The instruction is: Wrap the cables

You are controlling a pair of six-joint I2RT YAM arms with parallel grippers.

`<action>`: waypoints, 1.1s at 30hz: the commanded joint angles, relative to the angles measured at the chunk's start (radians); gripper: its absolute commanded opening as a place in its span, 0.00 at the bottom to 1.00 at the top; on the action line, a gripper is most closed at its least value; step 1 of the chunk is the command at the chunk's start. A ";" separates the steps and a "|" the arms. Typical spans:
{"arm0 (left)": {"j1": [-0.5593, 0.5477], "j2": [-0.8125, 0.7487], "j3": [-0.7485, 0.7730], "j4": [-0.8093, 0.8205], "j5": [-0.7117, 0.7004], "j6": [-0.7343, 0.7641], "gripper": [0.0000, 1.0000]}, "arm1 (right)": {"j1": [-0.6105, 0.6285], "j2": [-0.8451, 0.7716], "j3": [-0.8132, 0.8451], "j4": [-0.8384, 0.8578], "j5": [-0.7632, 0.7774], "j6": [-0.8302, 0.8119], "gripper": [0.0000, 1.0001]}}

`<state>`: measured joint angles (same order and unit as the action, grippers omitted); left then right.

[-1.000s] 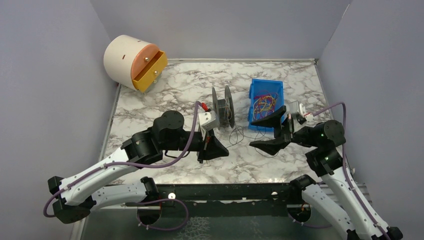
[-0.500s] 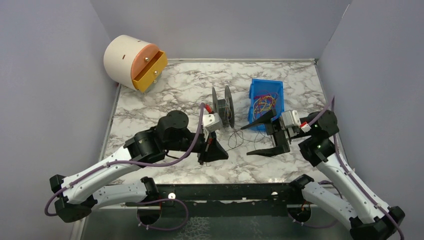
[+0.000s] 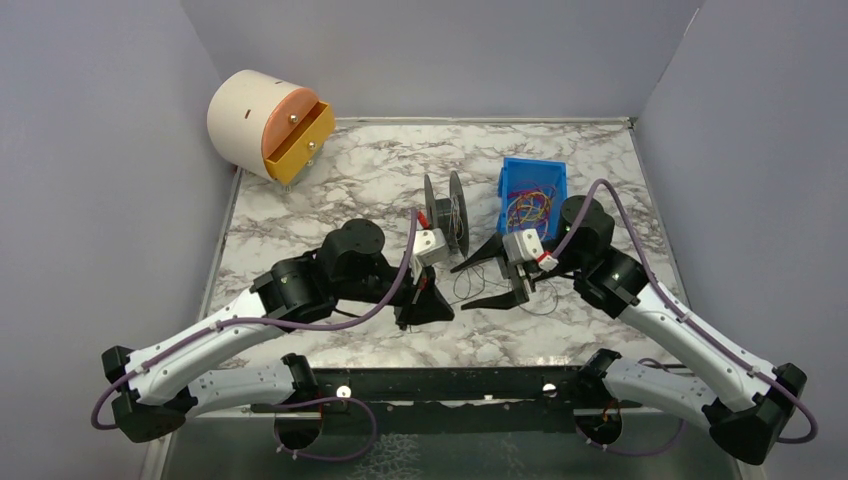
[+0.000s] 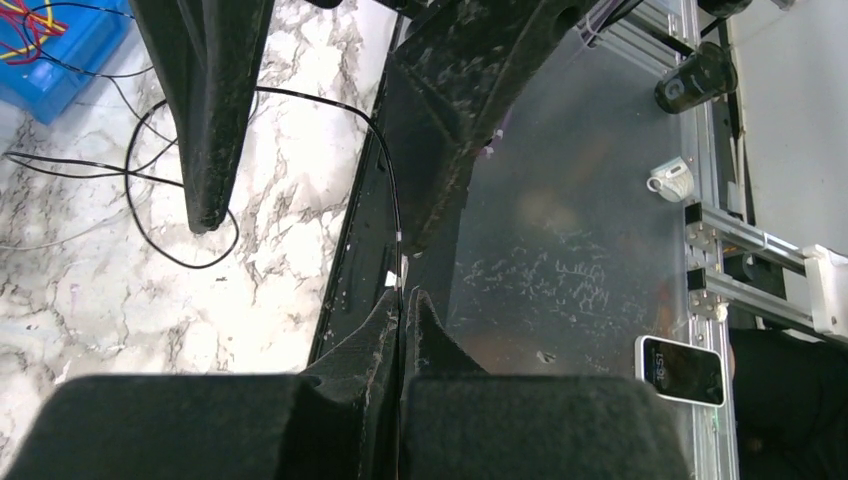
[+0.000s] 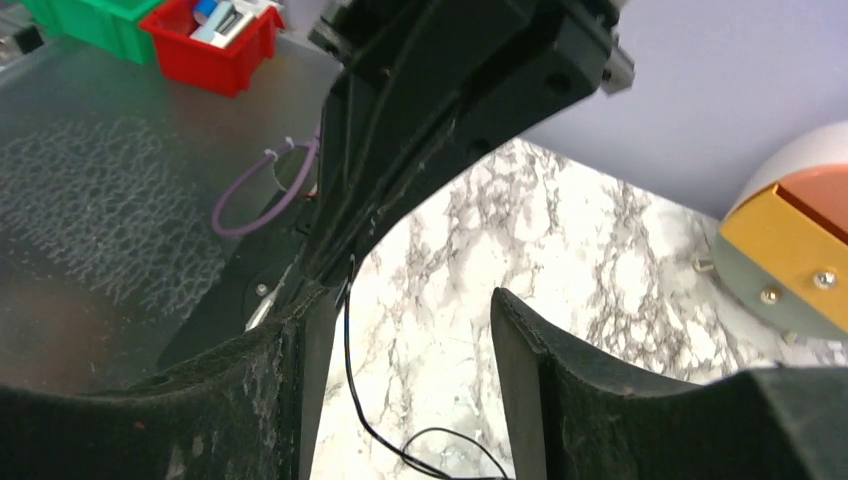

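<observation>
L gripper (image 4: 402,295) clamps black cable (image 5: 345,340) (nearer than spool (image 3: 446,213)); R gripper (image 5: 405,300) spread wide, cable betw. its fingers.

Spool (image 3: 446,213) just left of bin (image 3: 535,163)

Left arm (image 3: 230,325) stretched inward, left fingers (image 4: 382,335) pressed together, right arm (image 3: 672,322) bent inward, right fingers (image 5: 525,365) spread apart
</observation>
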<state>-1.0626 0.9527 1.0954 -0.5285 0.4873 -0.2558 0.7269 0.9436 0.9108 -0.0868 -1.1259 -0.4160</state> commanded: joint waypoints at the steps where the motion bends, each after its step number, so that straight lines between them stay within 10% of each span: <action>1: -0.007 -0.002 0.054 -0.052 -0.036 0.040 0.00 | 0.018 -0.002 0.040 -0.141 0.112 -0.110 0.61; 17: -0.006 0.013 0.097 -0.138 -0.177 0.080 0.00 | 0.025 0.003 0.063 -0.127 0.127 -0.096 0.01; 23: -0.007 -0.015 0.093 -0.130 -0.333 0.059 0.59 | 0.025 -0.039 0.024 -0.098 0.252 -0.062 0.01; 33: -0.006 0.012 0.131 -0.116 -0.709 0.012 0.80 | 0.025 -0.017 0.126 -0.310 0.739 0.033 0.01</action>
<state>-1.0626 0.9565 1.1812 -0.6579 -0.0006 -0.2169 0.7464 0.9115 0.9714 -0.2935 -0.6853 -0.4526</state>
